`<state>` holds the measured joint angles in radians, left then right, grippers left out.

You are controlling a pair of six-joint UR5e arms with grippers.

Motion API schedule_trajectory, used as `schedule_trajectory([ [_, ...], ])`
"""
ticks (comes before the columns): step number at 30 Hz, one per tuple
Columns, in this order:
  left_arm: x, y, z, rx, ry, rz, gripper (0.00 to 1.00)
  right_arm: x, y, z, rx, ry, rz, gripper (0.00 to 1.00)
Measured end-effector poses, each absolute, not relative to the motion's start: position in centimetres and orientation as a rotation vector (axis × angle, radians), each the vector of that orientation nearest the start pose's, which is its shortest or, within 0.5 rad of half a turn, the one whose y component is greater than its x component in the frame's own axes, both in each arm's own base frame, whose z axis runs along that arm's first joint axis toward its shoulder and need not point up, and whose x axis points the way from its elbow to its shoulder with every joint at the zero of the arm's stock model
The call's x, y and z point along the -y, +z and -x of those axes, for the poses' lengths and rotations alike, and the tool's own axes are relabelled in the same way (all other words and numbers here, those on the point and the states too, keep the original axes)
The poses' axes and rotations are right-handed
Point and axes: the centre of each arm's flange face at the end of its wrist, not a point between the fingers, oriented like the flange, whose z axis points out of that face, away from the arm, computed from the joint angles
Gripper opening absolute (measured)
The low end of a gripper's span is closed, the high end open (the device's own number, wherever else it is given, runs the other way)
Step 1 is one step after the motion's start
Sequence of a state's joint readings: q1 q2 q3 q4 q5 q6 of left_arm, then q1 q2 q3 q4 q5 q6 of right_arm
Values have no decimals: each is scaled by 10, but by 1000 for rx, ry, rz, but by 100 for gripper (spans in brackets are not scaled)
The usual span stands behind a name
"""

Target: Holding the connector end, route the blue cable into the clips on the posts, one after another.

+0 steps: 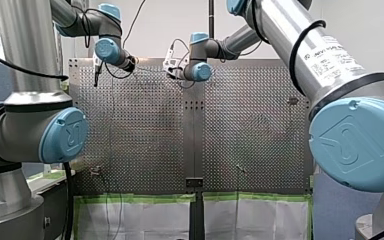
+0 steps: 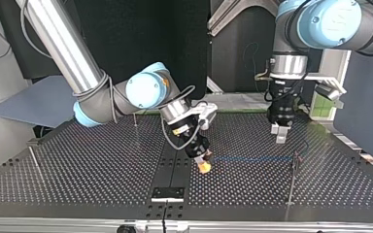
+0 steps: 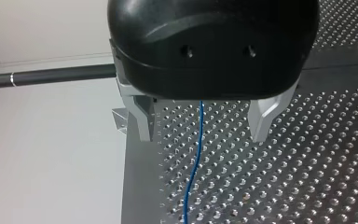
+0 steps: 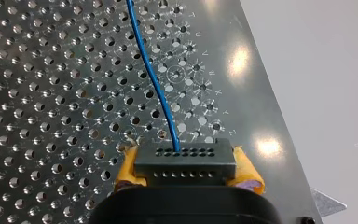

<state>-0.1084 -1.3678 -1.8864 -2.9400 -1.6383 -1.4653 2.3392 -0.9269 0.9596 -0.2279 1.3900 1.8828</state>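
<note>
Connector: dark grey rectangular connector block [image 4: 185,161] sits between right gripper [image 2: 204,166] fingers, mid-table.
Cable: thin blue cable [image 2: 252,158] leads from it across perforated metal table [image 2: 102,184] toward thin metal post [image 2: 295,165] at top view's right.
Left gripper [image 2: 280,137]: above cable, apart.

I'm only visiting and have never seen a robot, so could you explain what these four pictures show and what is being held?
These are two robot arms working over a metal table full of holes. One picture looks from behind the arms, one faces them from across the table, and two come from cameras on the wrists. My right gripper has yellow-padded fingers shut on a small dark connector, the end of a thin blue cable. The cable runs across the table toward a thin upright post. My left gripper hangs above it with metal fingers open, gripping nothing. A second post stands further off.
</note>
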Motion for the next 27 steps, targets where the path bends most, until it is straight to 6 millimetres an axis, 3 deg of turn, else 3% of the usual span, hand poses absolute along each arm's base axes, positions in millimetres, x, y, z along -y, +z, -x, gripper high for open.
schedule_trajectory([
  [14, 180, 426, -420, -1486, 60, -134, 100, 445, 411, -638, -946, -2614, 1969, 0],
  [27, 187, 462, -431, -1408, 73, -108, 100, 446, 410, -637, -945, -2615, 1970, 0],
])
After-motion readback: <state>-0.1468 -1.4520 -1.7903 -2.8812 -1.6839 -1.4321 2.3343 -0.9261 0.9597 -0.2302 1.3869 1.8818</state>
